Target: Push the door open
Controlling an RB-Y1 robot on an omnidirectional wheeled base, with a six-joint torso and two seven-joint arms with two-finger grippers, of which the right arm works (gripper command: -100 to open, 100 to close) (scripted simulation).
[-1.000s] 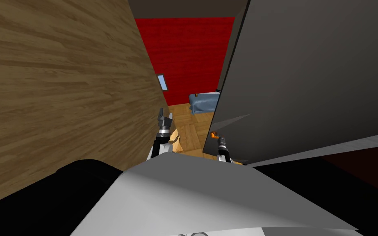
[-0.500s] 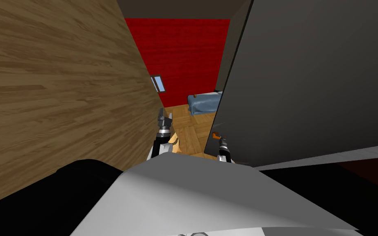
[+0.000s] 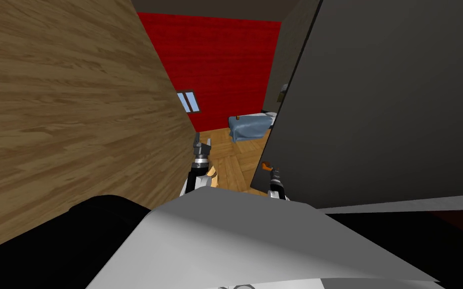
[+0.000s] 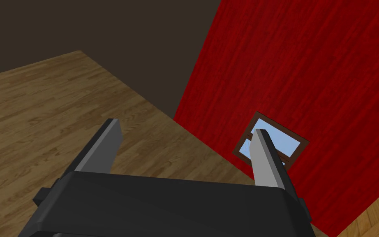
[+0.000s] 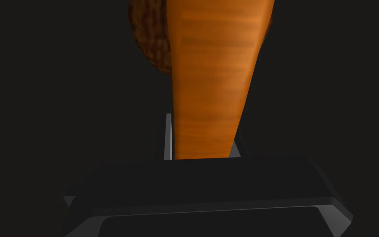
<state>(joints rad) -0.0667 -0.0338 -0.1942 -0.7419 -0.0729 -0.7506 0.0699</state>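
The RB-Y1's right gripper (image 3: 274, 174) is clamped on the orange lever handle (image 3: 264, 165) of a dark grey door (image 3: 386, 100), seen from the head camera as a tall slab on the robot's right. The handle sits low, near the door's free edge. Up close, the right wrist view supplies the detail: both thin fingers (image 5: 168, 138) press the sides of the lever, which runs away from the gripper to a rounded brown rosette (image 5: 153, 45) against the flat dark door face. The head view adds the setting. The door stands ajar, and the gap between it and a wood-grain wall (image 3: 75, 100) on the robot's left opens onto a room with a red wall (image 3: 215, 65), a small window (image 3: 188, 101), a parquet floor (image 3: 235, 160) and a bed with a blue cover (image 3: 248, 125). The left gripper (image 3: 203, 145) is raised beside the wood-grain wall, well apart from the door. Its wrist view shows the fingers spread wide with nothing between them.
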